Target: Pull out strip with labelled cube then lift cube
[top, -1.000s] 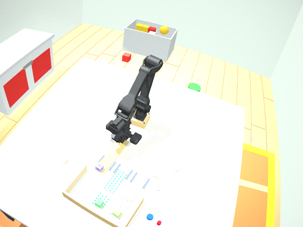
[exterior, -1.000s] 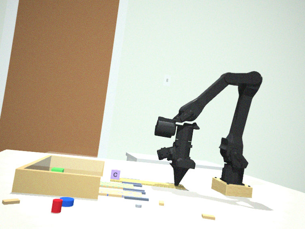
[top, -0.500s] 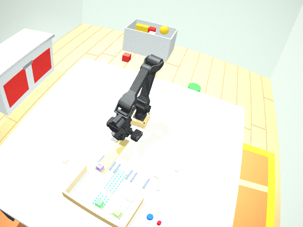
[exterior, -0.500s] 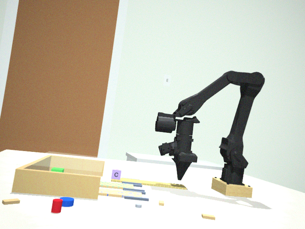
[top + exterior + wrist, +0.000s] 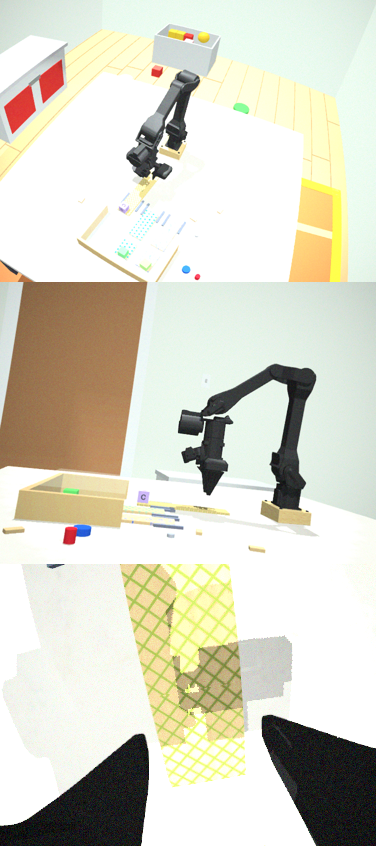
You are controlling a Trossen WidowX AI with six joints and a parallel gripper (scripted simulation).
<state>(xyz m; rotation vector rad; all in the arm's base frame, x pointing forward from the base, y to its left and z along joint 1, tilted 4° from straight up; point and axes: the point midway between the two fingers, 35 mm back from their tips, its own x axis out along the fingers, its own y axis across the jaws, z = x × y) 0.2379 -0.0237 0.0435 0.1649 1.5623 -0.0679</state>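
Observation:
The yellow lattice strip [image 5: 133, 198] [image 5: 212, 511] [image 5: 215, 614] lies in one piece outside the box, toward the arm's base. The purple cube [image 5: 123, 207] [image 5: 143, 496] marked C sits on its end nearest the box. My gripper [image 5: 148, 176] [image 5: 208, 493] [image 5: 204, 735] is open and empty above the strip's other end, with one finger to each side of it in the wrist view. A teal-dotted strip [image 5: 144, 224] is split from a piece under a green cube [image 5: 123, 252]. A pale strip [image 5: 164, 238] is likewise parted from the piece under a lime cube [image 5: 145, 265].
The low wooden box [image 5: 94, 223] [image 5: 69, 509] is open toward the arm. Slate rails [image 5: 139, 206] [image 5: 168, 526] stand at its opening. A blue disc [image 5: 186, 269] [image 5: 82, 530], a red cylinder [image 5: 197, 276] [image 5: 70, 535] and small wooden bits lie around it.

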